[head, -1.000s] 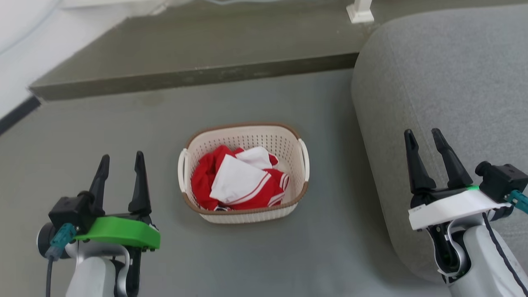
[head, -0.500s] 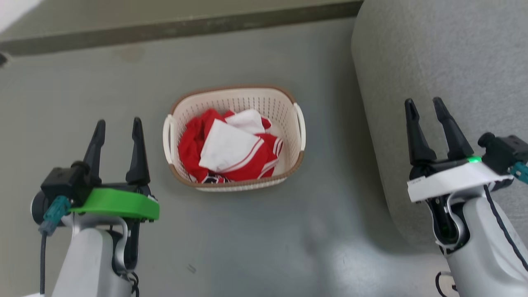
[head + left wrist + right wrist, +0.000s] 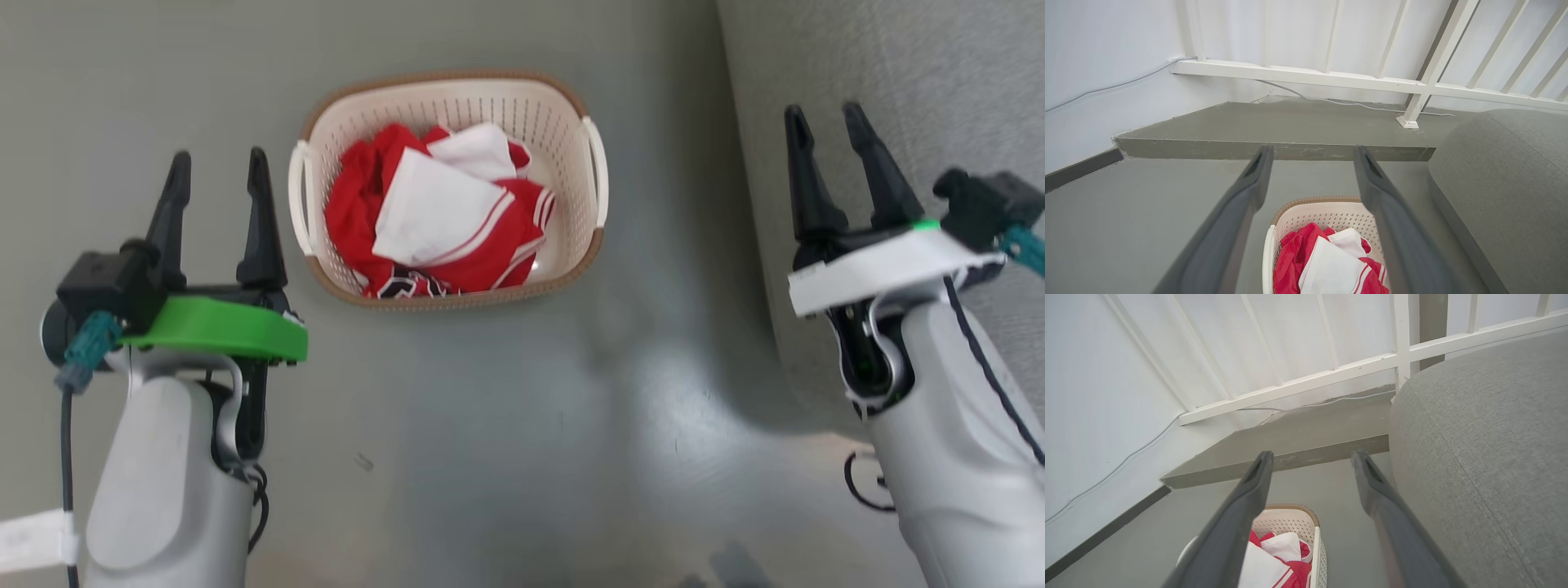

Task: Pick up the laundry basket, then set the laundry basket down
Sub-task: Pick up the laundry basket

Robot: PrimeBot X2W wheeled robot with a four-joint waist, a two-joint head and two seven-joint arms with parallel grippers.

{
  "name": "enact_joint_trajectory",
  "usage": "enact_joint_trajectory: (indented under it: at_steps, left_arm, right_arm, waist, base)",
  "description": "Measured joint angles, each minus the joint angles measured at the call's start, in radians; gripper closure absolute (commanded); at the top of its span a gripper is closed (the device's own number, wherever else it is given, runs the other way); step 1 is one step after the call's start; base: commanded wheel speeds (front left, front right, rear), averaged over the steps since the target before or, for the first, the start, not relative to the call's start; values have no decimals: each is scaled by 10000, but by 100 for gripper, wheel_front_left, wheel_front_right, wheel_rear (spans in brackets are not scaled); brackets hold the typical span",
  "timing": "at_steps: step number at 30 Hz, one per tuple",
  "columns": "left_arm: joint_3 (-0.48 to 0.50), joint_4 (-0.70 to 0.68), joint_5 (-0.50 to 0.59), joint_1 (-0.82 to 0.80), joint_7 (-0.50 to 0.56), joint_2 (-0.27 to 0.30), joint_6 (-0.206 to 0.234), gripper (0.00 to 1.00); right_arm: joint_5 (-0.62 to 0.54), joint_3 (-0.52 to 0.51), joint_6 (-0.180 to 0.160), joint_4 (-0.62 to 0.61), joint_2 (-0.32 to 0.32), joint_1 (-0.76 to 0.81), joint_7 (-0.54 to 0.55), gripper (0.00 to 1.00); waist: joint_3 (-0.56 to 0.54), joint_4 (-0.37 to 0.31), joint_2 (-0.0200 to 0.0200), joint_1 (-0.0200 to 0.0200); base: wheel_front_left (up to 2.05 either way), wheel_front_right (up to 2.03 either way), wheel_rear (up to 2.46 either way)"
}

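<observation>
Laundry basket sits on the floor near the sofa; left gripper and right gripper flank it, fingers parted, empty; advise level, simultaneous grips on both handles.

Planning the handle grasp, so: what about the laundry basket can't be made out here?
Head view: most of the laundry basket floor, under the red and white clothes; the dark print near the rim, too small to read.
Left wrist view: its near half, cut by the bottom edge; its right side, behind a finger of the left hand.
Right wrist view: its left part, behind a finger of the right hand.
</observation>
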Motion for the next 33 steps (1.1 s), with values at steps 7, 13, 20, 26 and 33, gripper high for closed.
enact_joint_trajectory:
  at_steps: [7,13,20,26,33]
  left_arm:
    - [-31,479,59,-688,-2,-15,-29,0]
    - [-25,995,161,-1428,-2,-4,-31,0]
    - [13,1728,159,-2479,44,-10,-31,0]
    - [44,2276,148,-3300,46,-23,-38,0]
    - [-36,3095,146,-4033,75,-56,-123,0]
  right_arm:
    - [-88,111,0,617,-2,-883,316,0]
    - [-157,215,2,1200,35,-1918,575,0]
    - [-161,291,2,1962,54,-3010,911,0]
    - [-132,339,2,2644,169,-3900,1152,0]
    - [-81,545,2,3524,263,-4614,1363,0]
  waist:
    - [781,54,0,0]
    - [1567,119,0,0]
    - [2478,195,0,0]
    - [3225,283,0,0]
    - [3982,433,0,0]
  base:
    - [0,0,0]
    - [0,0,0]
    - [0,0,0]
    - [0,0,0]
    - [0,0,0]
